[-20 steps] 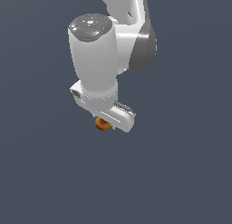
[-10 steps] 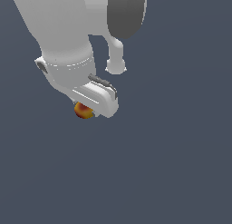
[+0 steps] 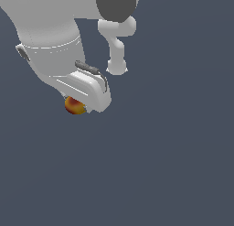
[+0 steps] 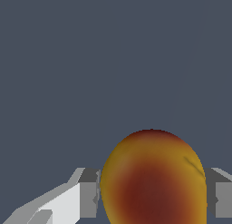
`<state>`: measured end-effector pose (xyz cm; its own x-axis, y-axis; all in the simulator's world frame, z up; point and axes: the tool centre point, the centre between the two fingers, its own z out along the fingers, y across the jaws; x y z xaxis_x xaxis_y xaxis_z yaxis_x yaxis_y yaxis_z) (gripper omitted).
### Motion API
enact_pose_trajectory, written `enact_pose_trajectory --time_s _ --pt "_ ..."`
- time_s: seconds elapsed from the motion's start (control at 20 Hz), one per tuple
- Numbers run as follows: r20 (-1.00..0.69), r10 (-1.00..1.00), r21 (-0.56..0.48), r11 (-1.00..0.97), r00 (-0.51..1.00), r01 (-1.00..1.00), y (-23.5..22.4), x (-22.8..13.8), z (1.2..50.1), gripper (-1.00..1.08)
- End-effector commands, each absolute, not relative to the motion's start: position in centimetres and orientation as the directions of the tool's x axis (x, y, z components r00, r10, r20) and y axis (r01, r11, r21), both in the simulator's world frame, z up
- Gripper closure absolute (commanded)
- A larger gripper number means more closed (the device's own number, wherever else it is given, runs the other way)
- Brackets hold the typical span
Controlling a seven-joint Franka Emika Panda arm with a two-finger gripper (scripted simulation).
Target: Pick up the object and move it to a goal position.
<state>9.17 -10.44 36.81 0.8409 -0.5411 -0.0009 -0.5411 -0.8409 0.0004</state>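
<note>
I've got the object clamped between the fingers of the gripper — it pokes out at seven o'clock, no goal visible.

Nothing is standing around the arm; plain grey space is lying open across the exterior view's right and lower frame.

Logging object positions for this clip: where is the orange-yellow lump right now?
In the exterior view the orange-yellow lump sits left of centre, tucked under the white gripper. The wrist view shows it between the two fingers.
</note>
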Motion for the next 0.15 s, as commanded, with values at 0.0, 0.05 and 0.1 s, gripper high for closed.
enact_pose_trajectory --time_s 0.0,0.05,0.1 --pt "0.0 -0.541 0.0 -0.841 0.841 -0.541 -10.55 9.24 37.13 1.08" --pt "0.0 -0.541 0.0 -0.841 0.841 -0.541 -10.57 9.25 37.16 1.08" --pt "0.0 -0.541 0.0 -0.841 0.841 -0.541 -10.58 9.25 37.17 1.08"
